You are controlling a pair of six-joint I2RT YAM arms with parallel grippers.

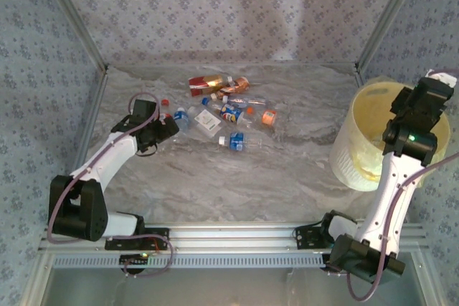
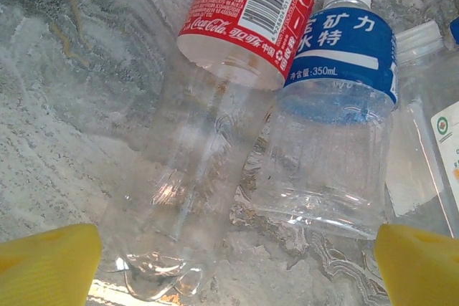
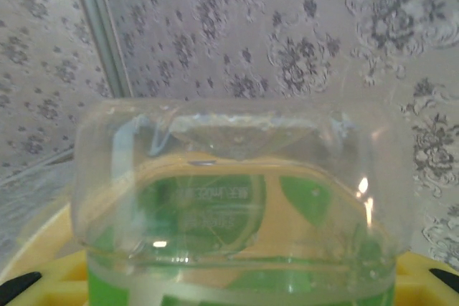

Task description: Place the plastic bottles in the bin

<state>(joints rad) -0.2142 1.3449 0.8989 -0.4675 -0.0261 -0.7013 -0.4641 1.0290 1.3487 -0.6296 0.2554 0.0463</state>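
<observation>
Several plastic bottles (image 1: pixel 228 109) lie in a loose pile on the marble table top, left of centre. My left gripper (image 1: pixel 171 125) hovers at the pile's left end, open. In the left wrist view its jaws (image 2: pixel 237 270) straddle the bases of a red-label bottle (image 2: pixel 215 105) and a blue-label bottle (image 2: pixel 337 105), touching neither. My right gripper (image 1: pixel 429 89) is raised over the pale-yellow bin (image 1: pixel 350 145) at the right. It is shut on a clear green-label bottle (image 3: pixel 237 198), which blocks most of the right wrist view.
A third clear bottle (image 2: pixel 430 141) lies right of the blue-label one. Metal frame posts (image 1: pixel 86 41) and patterned fabric walls close in the table on three sides. Open marble (image 1: pixel 272 177) lies between the pile and the bin.
</observation>
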